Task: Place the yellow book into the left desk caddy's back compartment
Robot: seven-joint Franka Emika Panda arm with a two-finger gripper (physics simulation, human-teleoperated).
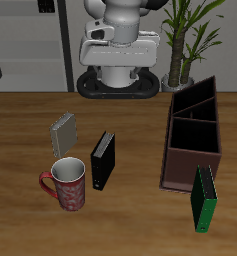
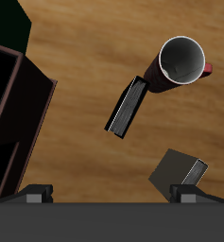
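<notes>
Below the end effector point(image 2: 112, 194), apart, stands the yellow book point(image 2: 177, 171); untouched.

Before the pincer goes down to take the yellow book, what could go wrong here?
1. The yellow book stands close to the mug and the black book; a careless descent might knock them.
2. The book looks thin and upright, so it may tip when touched.
3. The green book leans beside the left desk caddy, and might be bumped near it.

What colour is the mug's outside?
The mug is red with a pale patterned band, clearest in the exterior view.
</notes>
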